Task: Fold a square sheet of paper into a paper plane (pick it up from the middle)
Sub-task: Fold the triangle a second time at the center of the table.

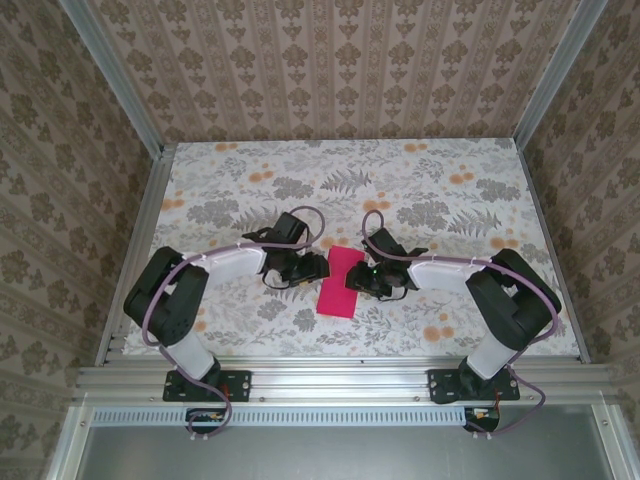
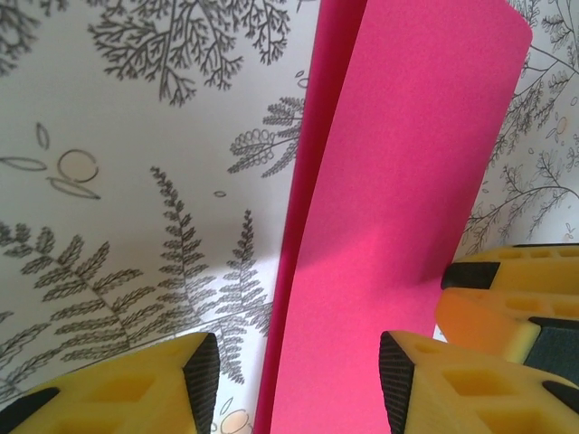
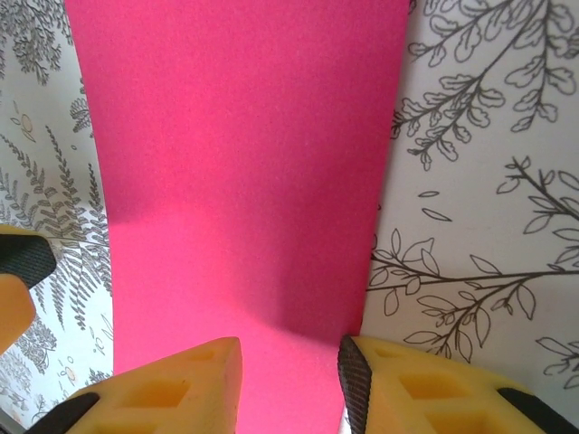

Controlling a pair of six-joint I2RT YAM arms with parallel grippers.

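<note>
The magenta-pink sheet of paper [image 1: 338, 283] lies folded into a narrow strip on the tablecloth between the two grippers. In the left wrist view the paper [image 2: 398, 181] has its top layer raised a little above the lower layer along the left edge. My left gripper [image 2: 298, 380] is open, its fingers wide apart astride the strip's left long edge. My right gripper [image 3: 289, 380] is open too, low over the paper [image 3: 244, 154], with its right finger at the strip's edge. From above, the left gripper [image 1: 310, 268] and right gripper [image 1: 362, 280] flank the strip.
The floral tablecloth [image 1: 420, 200] covers the table, with metal frame rails along the sides and patterned walls all round. The other arm's yellow finger [image 2: 507, 298] reaches into the left wrist view, close beside the paper.
</note>
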